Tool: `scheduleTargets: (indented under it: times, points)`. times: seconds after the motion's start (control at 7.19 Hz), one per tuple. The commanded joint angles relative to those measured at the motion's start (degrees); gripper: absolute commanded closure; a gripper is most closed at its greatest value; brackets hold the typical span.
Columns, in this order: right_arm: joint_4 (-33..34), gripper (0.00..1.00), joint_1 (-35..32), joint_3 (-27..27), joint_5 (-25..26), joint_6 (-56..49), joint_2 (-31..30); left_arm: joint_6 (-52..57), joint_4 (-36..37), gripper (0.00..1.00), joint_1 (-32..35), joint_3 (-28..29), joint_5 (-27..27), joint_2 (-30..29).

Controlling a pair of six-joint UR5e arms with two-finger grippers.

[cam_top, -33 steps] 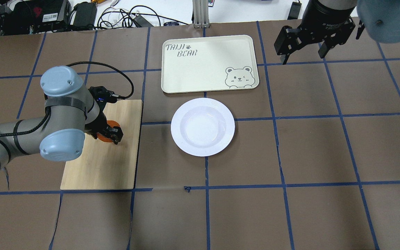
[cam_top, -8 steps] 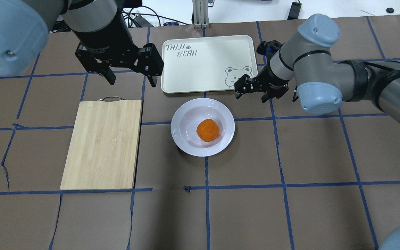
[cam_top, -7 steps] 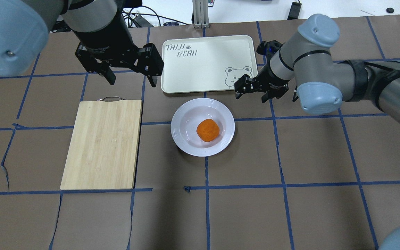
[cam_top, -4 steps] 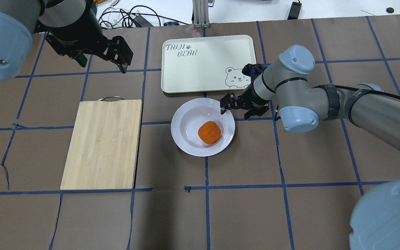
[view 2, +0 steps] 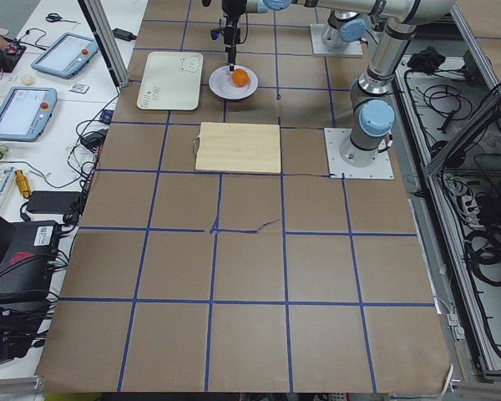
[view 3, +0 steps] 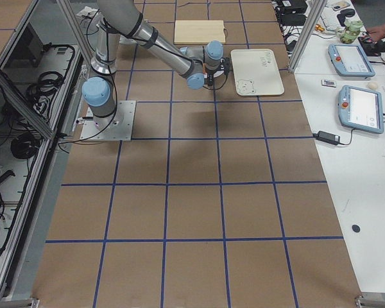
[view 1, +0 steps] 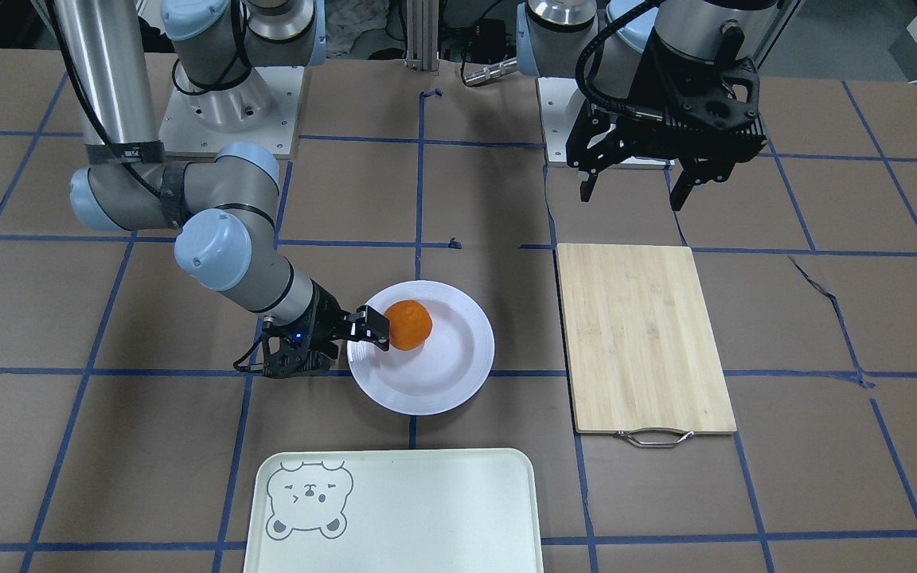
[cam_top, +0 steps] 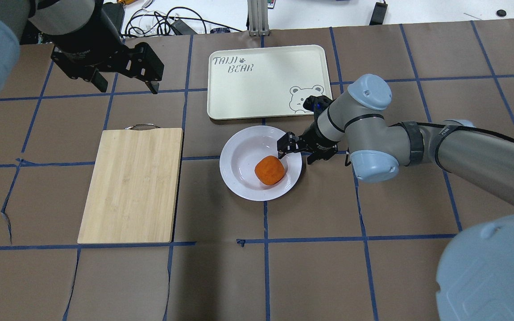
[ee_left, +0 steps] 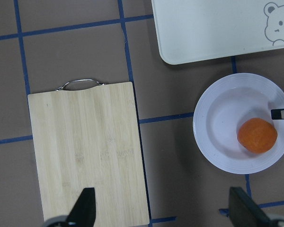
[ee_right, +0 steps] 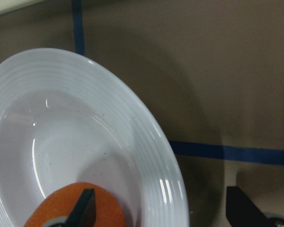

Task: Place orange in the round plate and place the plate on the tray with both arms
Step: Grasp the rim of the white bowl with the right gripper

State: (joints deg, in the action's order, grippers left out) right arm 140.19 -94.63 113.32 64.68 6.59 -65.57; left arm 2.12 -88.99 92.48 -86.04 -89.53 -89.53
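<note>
The orange (cam_top: 269, 170) sits loose in the glossy round plate (cam_top: 238, 178) on the bench (cam_top: 395, 205), beside the tray (cam_top: 266, 89). Our right fingers (cam_top: 283, 144), spread wide, seemingly straddle its stiff, slippery rim, where we'd grip. Our left fingers (cam_top: 150, 67) hang wide, well apart.

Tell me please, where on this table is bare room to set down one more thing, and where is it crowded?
Free: the whole tray; the cutting board; the strip of table between board and round plate; the wide area on the robot's side of both. Crowded: the plate's rim on the right arm's side, where the open right pincer straddles it beside the orange.
</note>
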Motion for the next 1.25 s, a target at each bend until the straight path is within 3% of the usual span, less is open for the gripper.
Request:
scheduleTargets:
  times: [0.0, 0.14, 0.56, 0.83, 1.11]
  points:
    - [1.4, 0.22, -0.5, 0.4, 0.0, 0.0, 0.7, -0.5, -2.2, 0.00, -0.2, -0.1, 0.2, 0.8]
    - [1.5, 0.27, -0.9, 0.3, 0.1, 0.0, 0.9, 0.4, -2.2, 0.00, -0.2, -0.1, -0.1, 0.8]
    - [1.6, 0.67, -1.4, 0.3, 0.0, 2.0, 1.1, 0.1, -3.5, 0.00, -0.1, 0.0, 0.1, 1.2]
    - [1.6, 0.80, -1.7, 0.1, 0.2, 2.5, 1.0, 0.1, -3.6, 0.00, 0.1, 0.7, 0.0, 1.3]
    - [1.6, 0.85, -1.8, 0.0, 0.2, 6.7, 0.8, 0.1, -3.6, 0.00, 0.0, 0.6, 0.0, 1.3]
